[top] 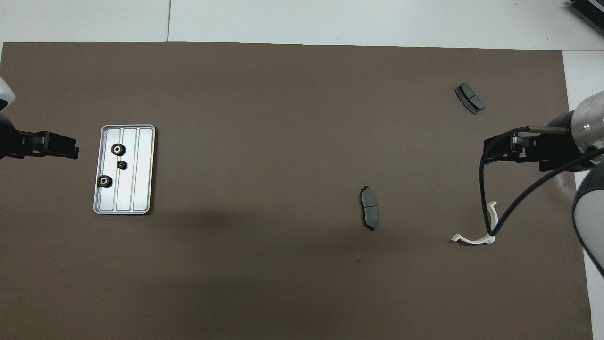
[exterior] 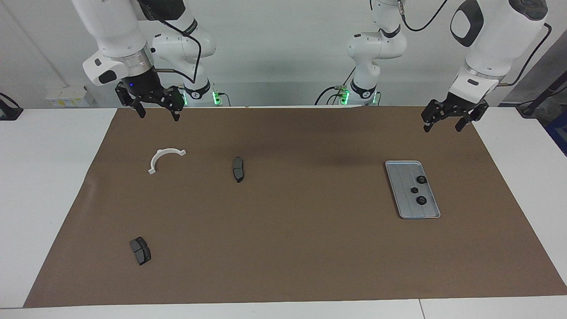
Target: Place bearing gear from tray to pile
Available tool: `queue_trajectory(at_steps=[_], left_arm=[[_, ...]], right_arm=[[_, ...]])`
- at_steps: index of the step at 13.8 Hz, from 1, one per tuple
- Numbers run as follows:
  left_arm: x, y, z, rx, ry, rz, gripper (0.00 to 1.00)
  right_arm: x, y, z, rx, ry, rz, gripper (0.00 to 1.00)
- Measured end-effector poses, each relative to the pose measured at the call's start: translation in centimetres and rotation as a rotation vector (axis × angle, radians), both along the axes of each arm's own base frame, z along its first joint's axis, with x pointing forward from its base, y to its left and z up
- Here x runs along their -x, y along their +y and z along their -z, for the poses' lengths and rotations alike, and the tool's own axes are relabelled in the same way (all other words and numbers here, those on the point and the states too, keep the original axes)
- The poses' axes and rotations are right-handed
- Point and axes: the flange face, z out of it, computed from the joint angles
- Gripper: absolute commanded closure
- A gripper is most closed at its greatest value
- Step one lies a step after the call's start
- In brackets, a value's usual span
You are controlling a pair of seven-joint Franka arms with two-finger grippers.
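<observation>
The tray (exterior: 412, 189) is a flat silver-grey metal rectangle with rounded corners, a raised rim and lengthwise ridges, lying on the brown mat (exterior: 292, 248) toward the left arm's end of the table. Three small dark bearing gears sit in it in a loose line: seen from the tray's centre in the overhead view, one gear (top: 117, 149) lies at about eleven o'clock, a smaller gear (top: 122, 164) just off centre at about ten, and a third gear (top: 104, 181) at about eight. The two larger ones show pale centres.

The pile is a loose scatter toward the right arm's end: a white half-ring bracket (exterior: 165, 158), a dark grey brake pad (exterior: 238, 169) beside it toward the middle of the mat, and a second brake pad (exterior: 140, 250) farther from the robots.

The left gripper (exterior: 444, 126) hangs over the mat's edge with its jaws wide, holding nothing. The right gripper (exterior: 158, 114) hangs over the mat's edge near the bracket, jaws also wide and empty.
</observation>
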Motion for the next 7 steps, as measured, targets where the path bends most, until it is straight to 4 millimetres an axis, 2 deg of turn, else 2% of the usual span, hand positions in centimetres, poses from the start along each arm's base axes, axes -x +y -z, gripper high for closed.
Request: queue_trajectory(at_steps=[7], left_arm=[[0.04,-0.03,0.33,-0.001,0.007,0.001,0.0]], right_arm=[[0.0,0.0,0.0,0.0,0.0,0.0,0.0]])
